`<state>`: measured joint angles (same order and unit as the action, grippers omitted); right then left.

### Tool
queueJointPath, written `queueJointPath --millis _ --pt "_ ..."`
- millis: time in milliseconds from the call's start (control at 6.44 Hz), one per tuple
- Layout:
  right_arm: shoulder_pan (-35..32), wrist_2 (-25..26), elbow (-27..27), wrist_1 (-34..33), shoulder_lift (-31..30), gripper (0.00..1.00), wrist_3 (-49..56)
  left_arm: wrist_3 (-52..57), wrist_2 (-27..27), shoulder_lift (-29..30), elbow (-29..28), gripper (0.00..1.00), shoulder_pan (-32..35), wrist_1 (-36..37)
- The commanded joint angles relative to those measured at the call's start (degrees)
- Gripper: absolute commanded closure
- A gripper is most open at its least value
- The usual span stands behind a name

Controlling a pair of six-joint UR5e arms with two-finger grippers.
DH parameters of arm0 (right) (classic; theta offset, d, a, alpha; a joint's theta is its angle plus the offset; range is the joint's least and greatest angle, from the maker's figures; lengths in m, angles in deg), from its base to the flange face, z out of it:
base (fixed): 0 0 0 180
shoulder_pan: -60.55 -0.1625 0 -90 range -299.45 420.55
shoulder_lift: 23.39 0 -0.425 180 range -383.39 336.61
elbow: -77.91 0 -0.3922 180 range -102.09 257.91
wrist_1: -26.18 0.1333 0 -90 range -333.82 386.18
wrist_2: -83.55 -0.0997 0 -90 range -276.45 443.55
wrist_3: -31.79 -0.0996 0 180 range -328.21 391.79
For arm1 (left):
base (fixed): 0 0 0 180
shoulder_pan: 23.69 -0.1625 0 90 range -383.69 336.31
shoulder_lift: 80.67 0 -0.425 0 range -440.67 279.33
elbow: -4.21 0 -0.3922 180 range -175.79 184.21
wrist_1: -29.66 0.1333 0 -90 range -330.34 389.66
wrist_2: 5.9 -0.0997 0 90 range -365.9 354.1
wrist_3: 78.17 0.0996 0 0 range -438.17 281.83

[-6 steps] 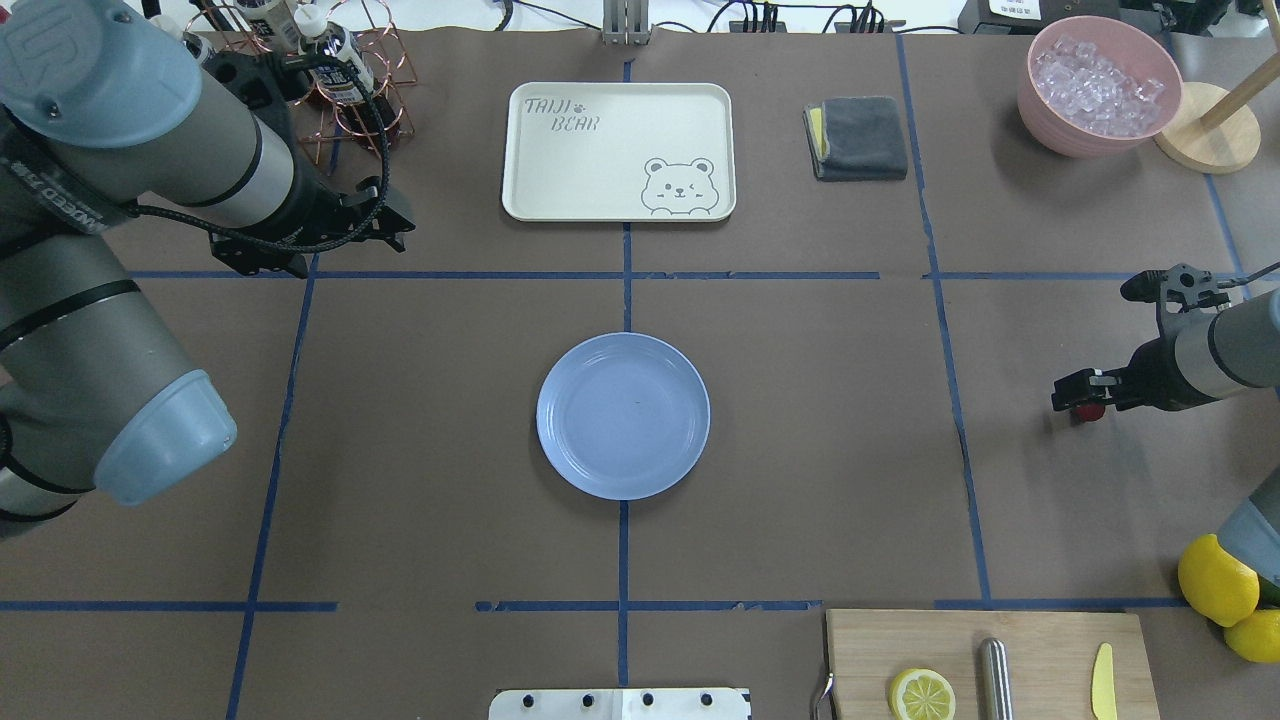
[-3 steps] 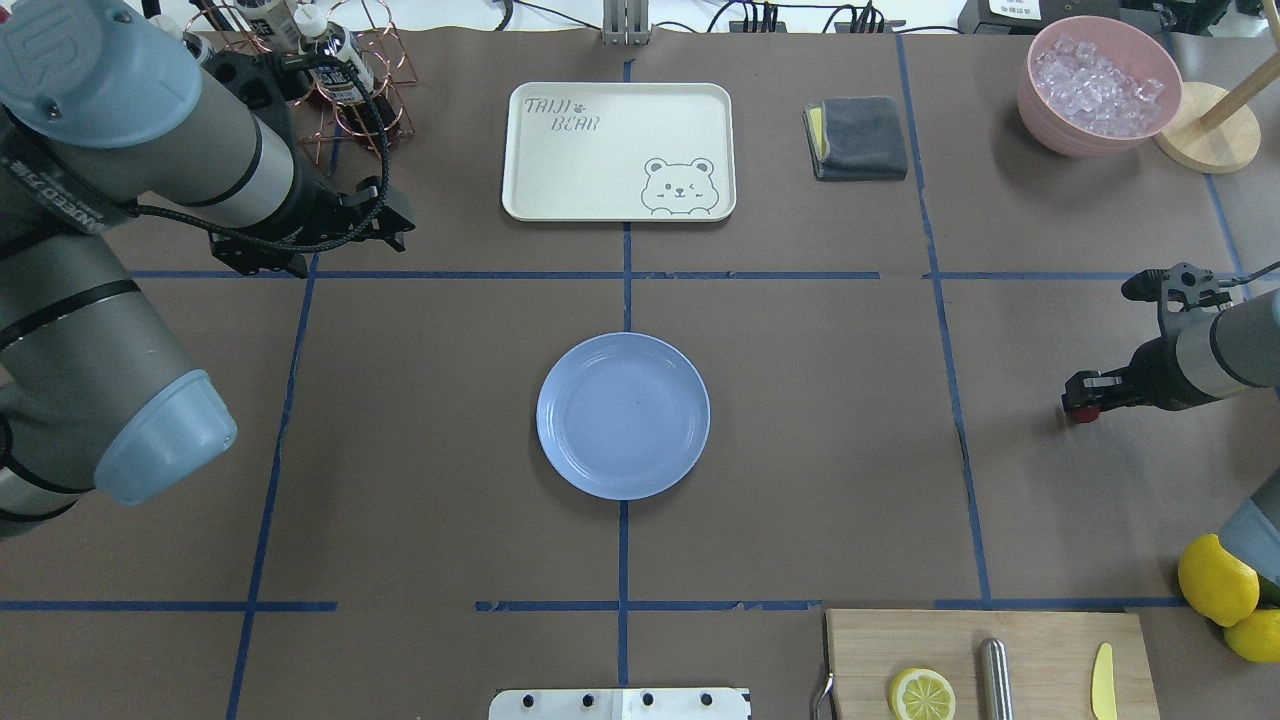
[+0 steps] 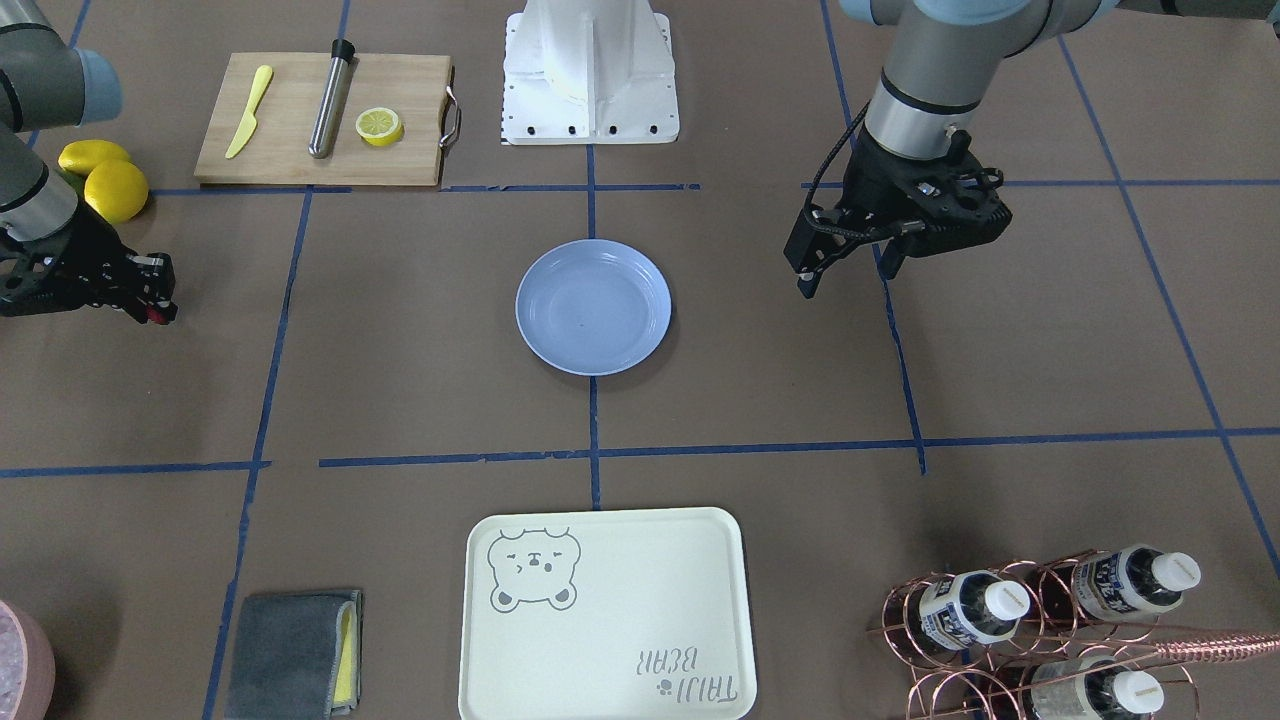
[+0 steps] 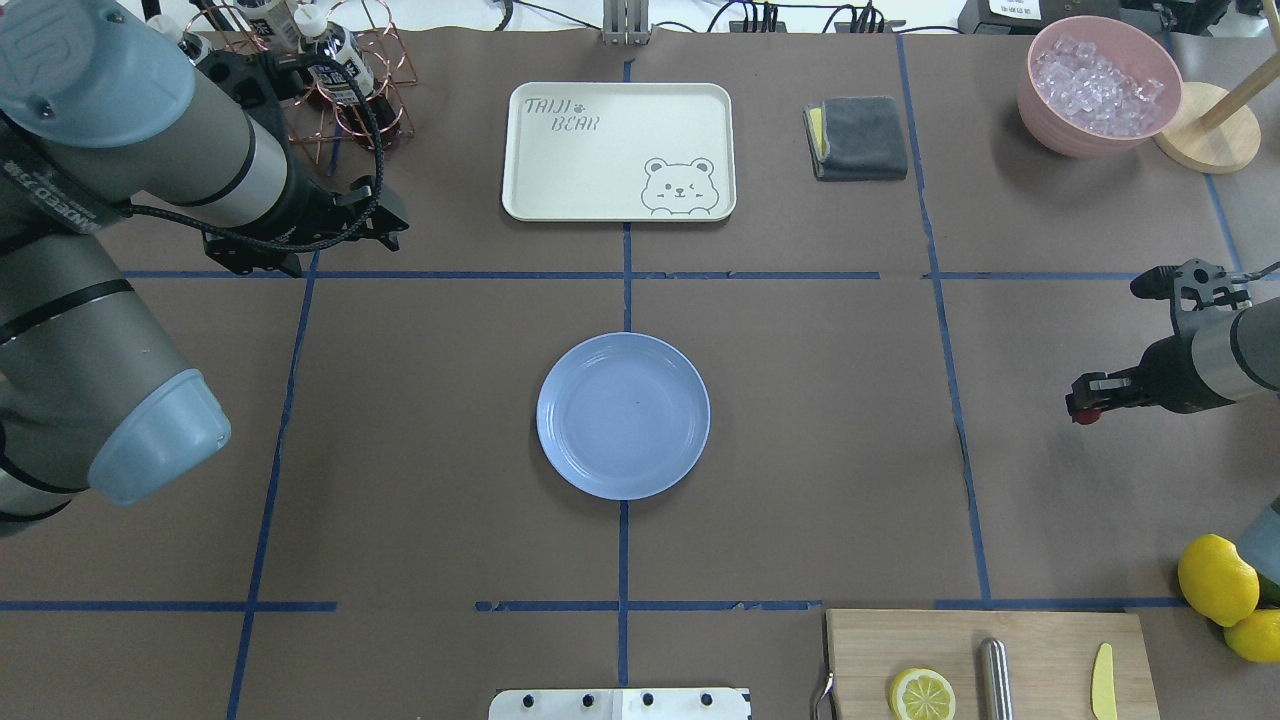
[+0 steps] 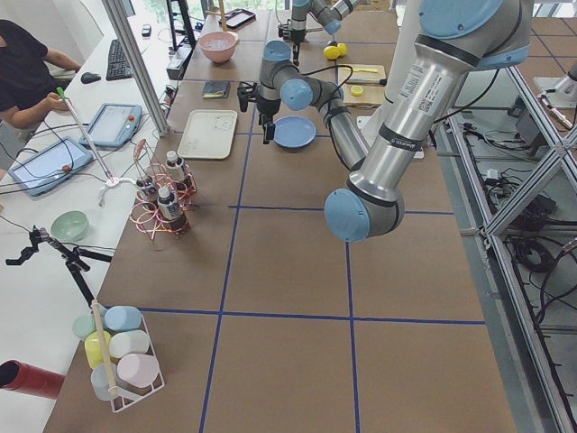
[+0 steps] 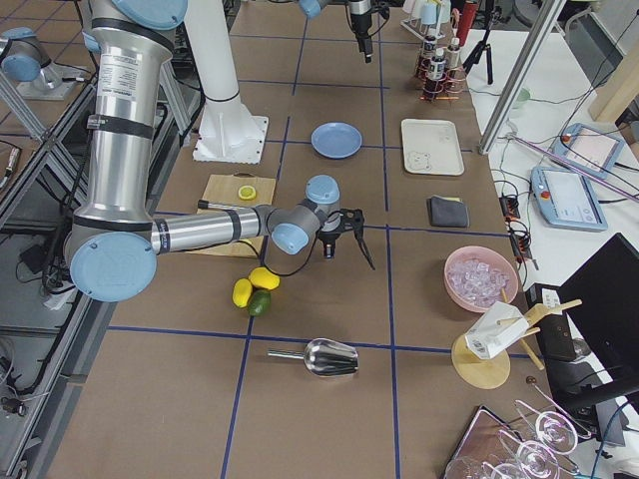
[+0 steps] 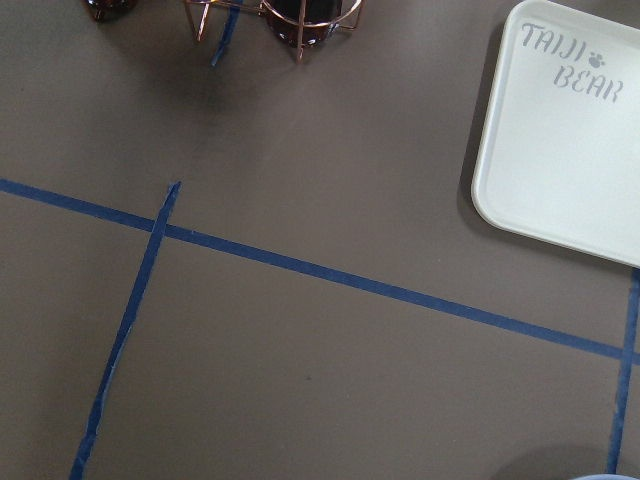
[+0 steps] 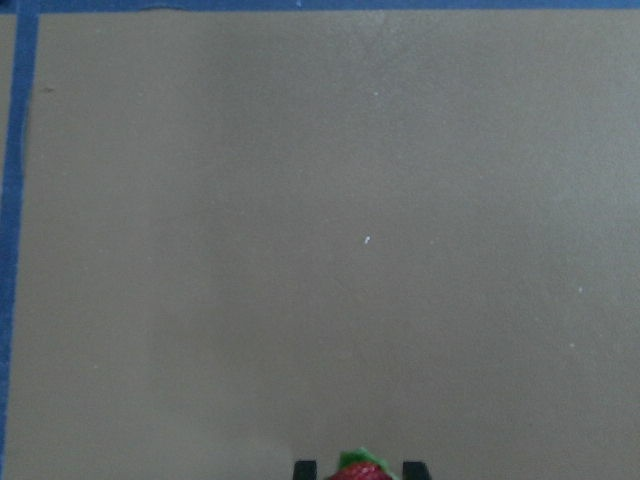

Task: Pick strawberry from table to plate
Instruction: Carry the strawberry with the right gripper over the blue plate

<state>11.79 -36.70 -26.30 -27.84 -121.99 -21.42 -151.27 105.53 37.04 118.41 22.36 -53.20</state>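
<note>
The strawberry (image 4: 1085, 412) is a small red spot at the tip of my right gripper (image 4: 1080, 400), far right of the table (image 4: 800, 450). In the right wrist view its red body and green cap (image 8: 358, 468) sit between the two fingertips, so that gripper is shut on it. The front-facing view shows the berry (image 3: 156, 316) at the left edge, held low over the brown paper. The light-blue plate (image 4: 623, 415) lies empty at the centre, well left of the berry. My left gripper (image 3: 847, 277) hangs open over the far left quarter, holding nothing.
A cream bear-print tray (image 4: 618, 150) and a grey cloth (image 4: 858, 137) lie beyond the plate. A pink bowl of ice (image 4: 1098, 85) stands back right. Whole lemons (image 4: 1218, 580) and a cutting board (image 4: 990, 665) with a lemon half sit front right. A copper bottle rack (image 4: 330, 70) is back left.
My right gripper has drawn back a little to the right with the strawberry at its tip. The left arm has barely moved.
</note>
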Motion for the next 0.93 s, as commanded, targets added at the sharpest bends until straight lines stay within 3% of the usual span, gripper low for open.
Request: queueJointPath --millis 0,155,310,776 --pt "-0.3 -0.6 -7.5 -13.9 7.3 1.0 -0.6 7.6 -0.1 -2.9 0.2 0.0 2.8 0.2" --pt "0.1 -0.5 -8.2 -22.9 16.3 1.0 -1.5 13.5 -0.1 -4.8 0.1 0.0 5.2 0.2" --pt "2.2 -1.9 -7.5 -26.9 23.1 1.0 -4.9 18.7 -0.2 -6.8 0.1 0.0 6.1 0.2" --pt "12.0 0.8 -1.3 -27.2 38.9 1.0 -22.2 36.7 -0.4 -11.9 -1.7 0.0 13.2 -0.6"
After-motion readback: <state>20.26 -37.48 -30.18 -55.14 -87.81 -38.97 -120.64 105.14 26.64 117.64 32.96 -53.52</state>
